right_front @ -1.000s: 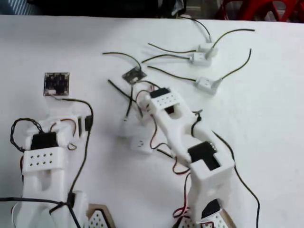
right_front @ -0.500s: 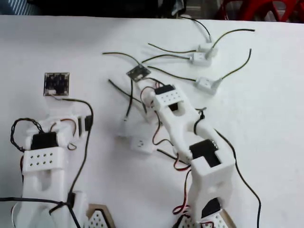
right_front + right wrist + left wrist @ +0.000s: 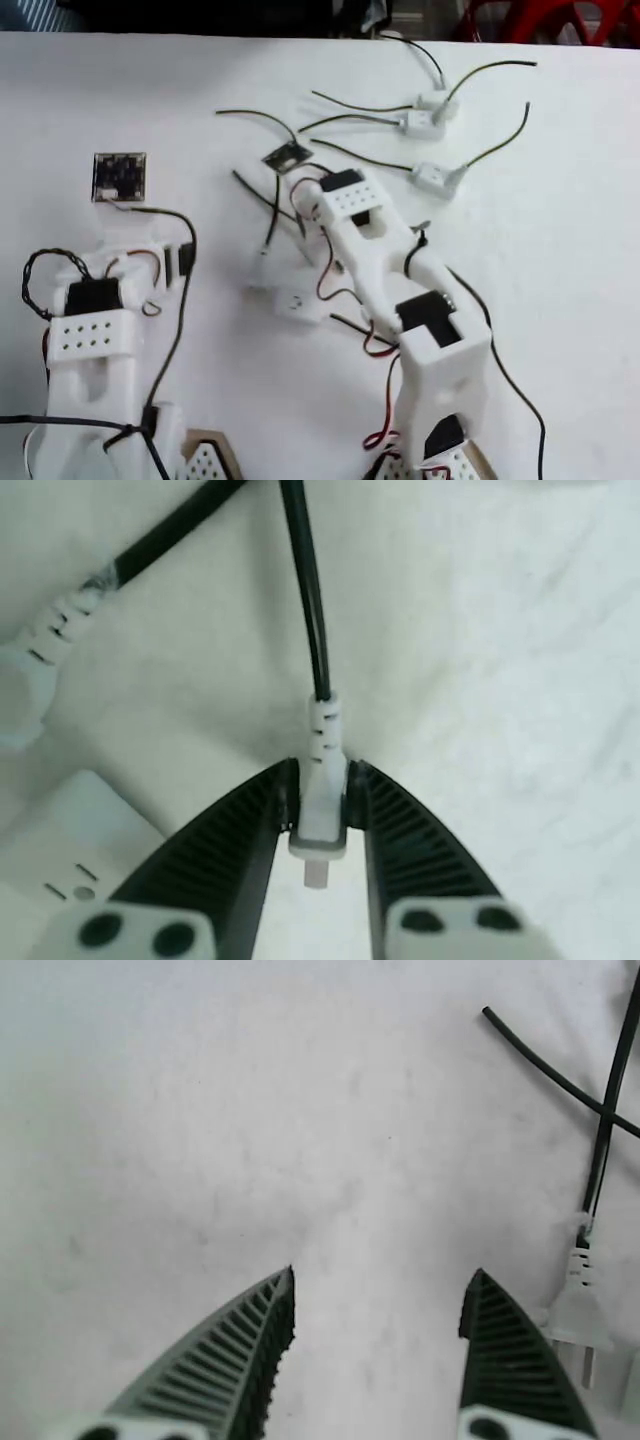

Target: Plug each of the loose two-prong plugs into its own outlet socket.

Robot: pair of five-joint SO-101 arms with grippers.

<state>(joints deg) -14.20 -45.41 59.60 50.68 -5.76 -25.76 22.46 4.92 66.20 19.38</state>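
White counter [image 3: 560, 280] with cords scattered all over it and two arms at the near edge. Progress-wise I'd call this somewhere in the middle, nothing finished near the arms yet. The right fingers [image 3: 250, 830] are clamped on a white plug [image 3: 319, 825], its cord trailing away across the counter. A loose socket [image 3: 60, 880] sits close by, but the plug isn't in it, so that insertion is left to do. A second plug [image 3: 577, 1312] lies flat on the counter just beside the left fingers [image 3: 240, 1350], which are spread wide over bare counter and holding nothing, so I'd say that one is untouched. At the far right there are three white blocks [image 3: 432, 177] with cords coming out of both ends. They could be plugs already seated in sockets, which would mean most of the job is done, but honestly I can't tell from up here.
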